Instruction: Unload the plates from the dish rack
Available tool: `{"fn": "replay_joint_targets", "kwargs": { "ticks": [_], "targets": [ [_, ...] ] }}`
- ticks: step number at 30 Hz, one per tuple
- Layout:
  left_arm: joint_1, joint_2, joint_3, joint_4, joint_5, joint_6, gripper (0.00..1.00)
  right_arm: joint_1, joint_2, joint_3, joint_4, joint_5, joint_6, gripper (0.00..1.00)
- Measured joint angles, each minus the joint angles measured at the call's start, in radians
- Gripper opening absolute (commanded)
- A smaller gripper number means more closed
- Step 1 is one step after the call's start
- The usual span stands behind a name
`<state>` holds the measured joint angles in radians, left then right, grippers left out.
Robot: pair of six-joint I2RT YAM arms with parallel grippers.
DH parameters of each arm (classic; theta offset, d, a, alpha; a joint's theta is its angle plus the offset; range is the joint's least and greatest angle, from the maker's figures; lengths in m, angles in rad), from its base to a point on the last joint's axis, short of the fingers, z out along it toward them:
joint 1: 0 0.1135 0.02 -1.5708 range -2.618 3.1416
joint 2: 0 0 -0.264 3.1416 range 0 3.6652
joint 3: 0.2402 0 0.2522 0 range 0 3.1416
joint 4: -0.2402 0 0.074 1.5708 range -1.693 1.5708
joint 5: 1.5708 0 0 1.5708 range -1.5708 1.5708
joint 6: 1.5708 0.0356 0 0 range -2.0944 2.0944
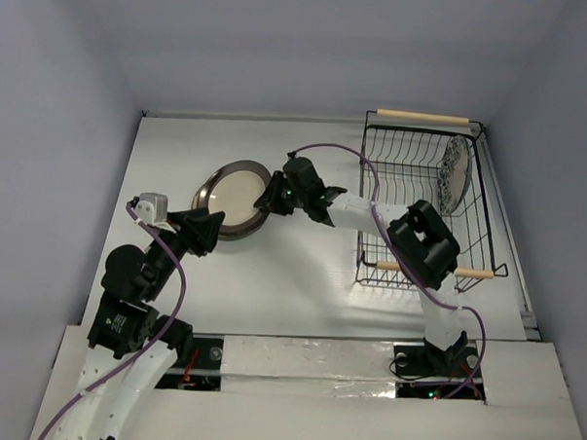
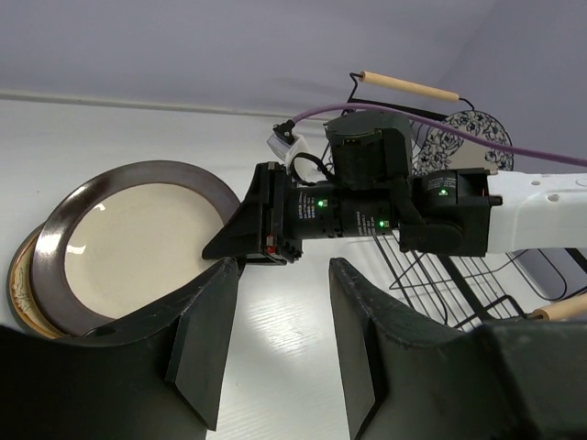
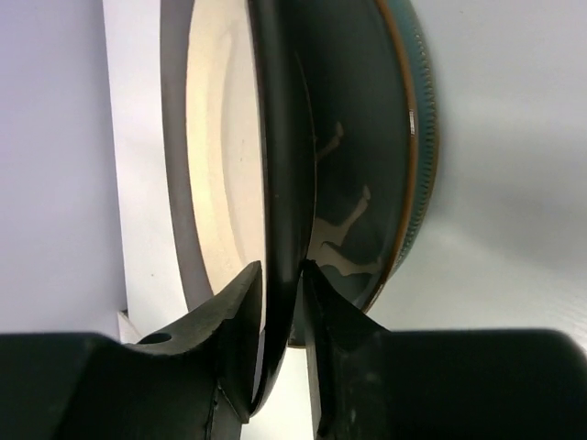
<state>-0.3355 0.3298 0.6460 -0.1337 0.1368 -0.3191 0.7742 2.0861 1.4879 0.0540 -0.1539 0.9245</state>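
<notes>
Right gripper (image 3: 282,266): jaws straddle the rim of the dark-rimmed plate (image 3: 215,137), which rests on the stack (image 2: 18,284) on the desk (image 1: 301,279). Whether they pinch it cannot be told. Left gripper (image 2: 282,270): jaws released, empty. Hazard: retracting with residual contact could drag the plate sideways.

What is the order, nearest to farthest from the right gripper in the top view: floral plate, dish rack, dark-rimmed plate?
From the right gripper:
1. dark-rimmed plate, its rim between the jaws.
2. dish rack, on the right.
3. floral plate, at the rack's far right side.
</notes>
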Motion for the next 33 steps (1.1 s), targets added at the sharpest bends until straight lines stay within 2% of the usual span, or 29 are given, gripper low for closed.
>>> {"fn": "replay_joint_targets", "kwargs": {
  "ticks": [4, 5, 7, 8, 13, 16, 17, 20, 26, 33],
  "targets": [
    [0.000, 0.000, 0.000, 0.000, 0.000, 0.000, 0.41, 0.008, 0.000, 0.013, -0.013, 0.012, -0.021, 0.35],
    [0.000, 0.000, 0.000, 0.000, 0.000, 0.000, 0.41, 0.011, 0.000, 0.018, -0.021, 0.015, -0.027, 0.41],
    [0.000, -0.001, 0.000, 0.000, 0.000, 0.000, 0.41, 0.017, 0.000, 0.026, -0.035, 0.022, -0.038, 0.42],
    [0.000, -0.001, 0.000, 0.000, 0.000, 0.000, 0.41, 0.020, 0.000, 0.032, -0.047, 0.024, -0.045, 0.47],
    [0.000, -0.003, 0.000, 0.000, 0.000, 0.000, 0.41, 0.036, 0.000, 0.054, -0.074, 0.038, -0.068, 0.59],
    [0.000, -0.003, 0.000, 0.000, 0.000, 0.000, 0.41, 0.043, 0.000, 0.056, -0.099, 0.050, -0.087, 0.71],
    [0.000, -0.004, 0.000, 0.000, 0.000, 0.000, 0.41, 0.046, 0.000, 0.057, -0.112, 0.055, -0.094, 0.79],
    [0.001, -0.007, 0.000, 0.000, 0.000, 0.000, 0.41, 0.051, -0.007, 0.066, -0.132, 0.068, -0.117, 0.88],
    [0.002, -0.009, 0.000, 0.000, 0.000, 0.000, 0.41, 0.060, -0.037, 0.069, -0.194, 0.079, -0.168, 0.96],
    [0.002, -0.019, 0.000, -0.001, 0.000, 0.000, 0.41, 0.065, -0.118, 0.022, -0.272, 0.111, -0.231, 0.96]
  ]
}}
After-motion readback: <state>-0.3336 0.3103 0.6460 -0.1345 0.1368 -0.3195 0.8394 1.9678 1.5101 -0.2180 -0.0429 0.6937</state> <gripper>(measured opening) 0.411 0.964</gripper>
